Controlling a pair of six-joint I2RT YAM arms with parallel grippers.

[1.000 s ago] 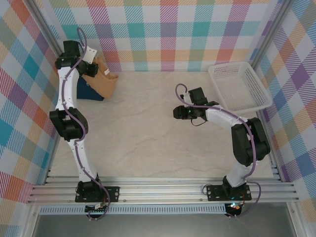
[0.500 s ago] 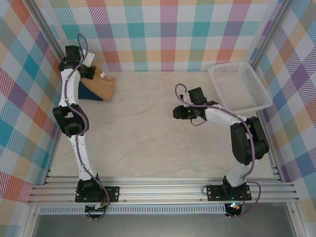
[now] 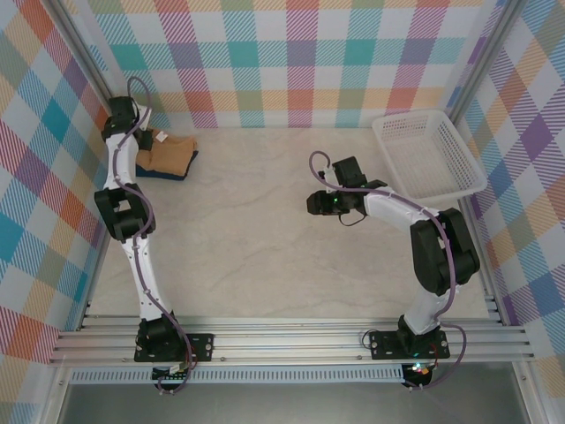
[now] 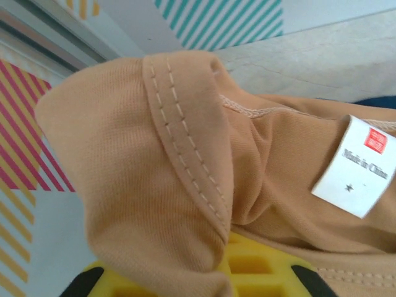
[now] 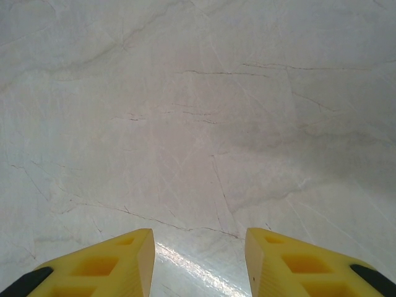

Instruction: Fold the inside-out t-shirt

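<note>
The tan inside-out t-shirt point(image 3: 170, 149) lies as a folded bundle in the table's back left corner, on top of a navy-blue shirt point(image 3: 161, 173). My left gripper point(image 3: 141, 140) is at the bundle's left edge. In the left wrist view the tan fabric point(image 4: 185, 154), with its white neck tag point(image 4: 357, 167), drapes over my yellow fingers point(image 4: 260, 266) and hides how the jaws stand. My right gripper point(image 3: 312, 203) hovers over bare table near the middle, and its jaws point(image 5: 198, 241) are open with nothing between them.
A white plastic basket point(image 3: 428, 155) stands at the back right. Checked walls close the table at the back and sides, with the left wall close behind the shirt. A sliver of the navy shirt point(image 4: 378, 101) peeks out beyond the tan fabric.
My left gripper has swung left and come down, and the tan shirt has gone from a raised bunch to a flatter bundle on the navy one. The right arm barely moved.
</note>
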